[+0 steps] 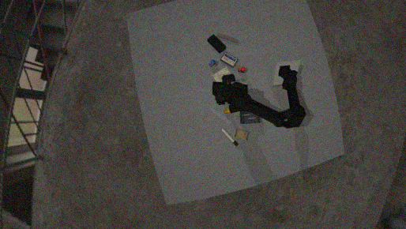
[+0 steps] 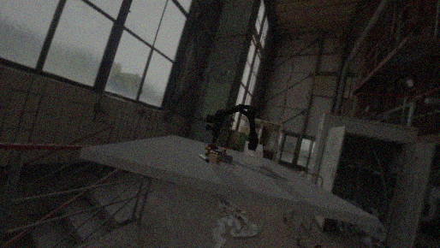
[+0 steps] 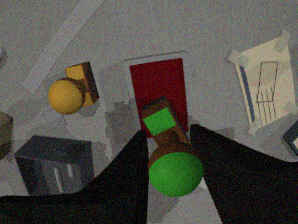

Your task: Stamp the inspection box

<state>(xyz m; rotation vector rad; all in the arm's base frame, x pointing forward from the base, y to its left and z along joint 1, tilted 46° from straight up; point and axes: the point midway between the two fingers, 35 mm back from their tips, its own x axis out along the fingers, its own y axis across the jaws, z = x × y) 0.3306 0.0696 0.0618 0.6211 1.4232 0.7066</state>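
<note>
My gripper (image 3: pixel 168 133) (image 1: pixel 221 93) is shut on the PASS stamp (image 3: pixel 174 172), which has a green knob and a brown body with a green label. In the wrist view the stamp's lower end points at the near edge of the red ink pad (image 3: pixel 158 82); I cannot tell whether it touches. The cream card (image 3: pixel 262 90) (image 1: pixel 221 73) with its printed box lies just right of the pad. In the top view the gripper hides the pad. In the exterior view the arm (image 2: pixel 233 112) hangs over the small things on the bench.
A yellow-knobbed stamp (image 3: pixel 67 95) (image 1: pixel 227 111) lies left of the pad. A dark grey box (image 3: pixel 53 165) (image 1: pixel 249 117), a marker (image 1: pixel 229 137) and a brown block (image 1: pixel 242 134) lie nearby. A blue stamp (image 1: pixel 212 62), a red stamp (image 1: pixel 242 69) and a black block (image 1: pixel 216 43) lie beyond the card.
</note>
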